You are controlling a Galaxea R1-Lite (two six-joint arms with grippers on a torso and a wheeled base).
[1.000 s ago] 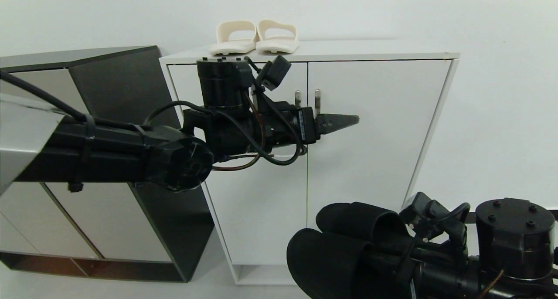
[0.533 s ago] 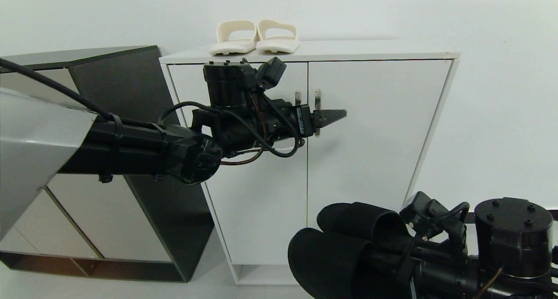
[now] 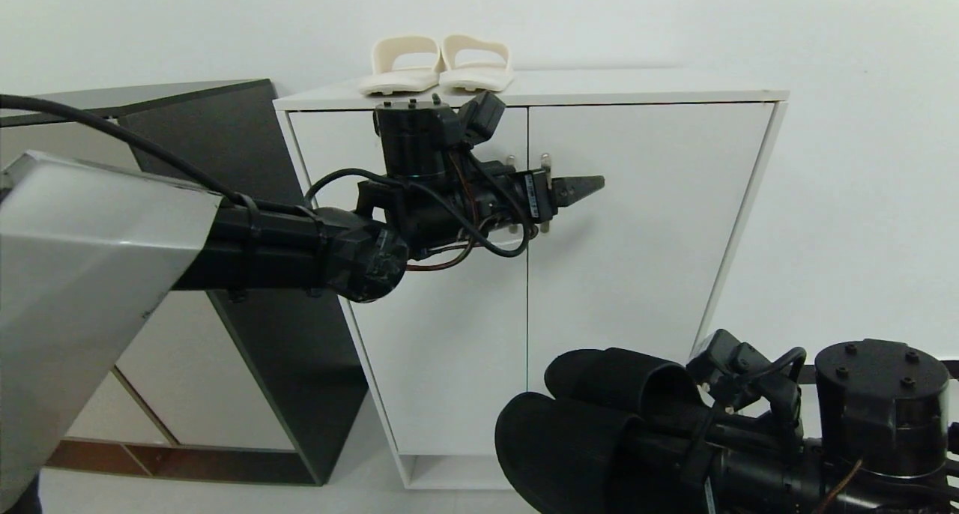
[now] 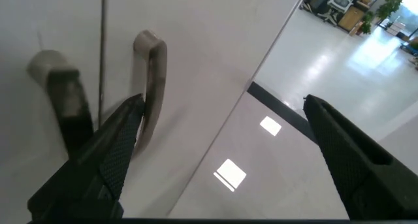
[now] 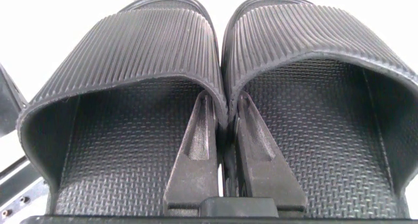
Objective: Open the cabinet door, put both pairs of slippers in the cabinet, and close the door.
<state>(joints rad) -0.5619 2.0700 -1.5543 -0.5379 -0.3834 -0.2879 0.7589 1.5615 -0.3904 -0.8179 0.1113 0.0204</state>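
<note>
The white cabinet (image 3: 644,222) has both doors closed. A beige pair of slippers (image 3: 438,64) lies on its top. My left gripper (image 3: 592,184) hangs open just in front of the two metal door handles (image 3: 545,165). In the left wrist view one of the gripper's (image 4: 223,103) fingers (image 4: 111,159) is beside the right door's handle (image 4: 150,87), apart from it. My right gripper (image 5: 225,100) is low at the front right. It is shut on the black pair of slippers (image 3: 599,416), pinching their inner straps (image 5: 225,67) together.
A dark cabinet (image 3: 225,162) with plain sides stands right against the white cabinet's left side. A plain white wall runs behind and to the right. Light floor shows below the cabinets.
My left arm has pushed forward, bringing its gripper closer to the door handles. The right arm and the black slippers have stayed put.
</note>
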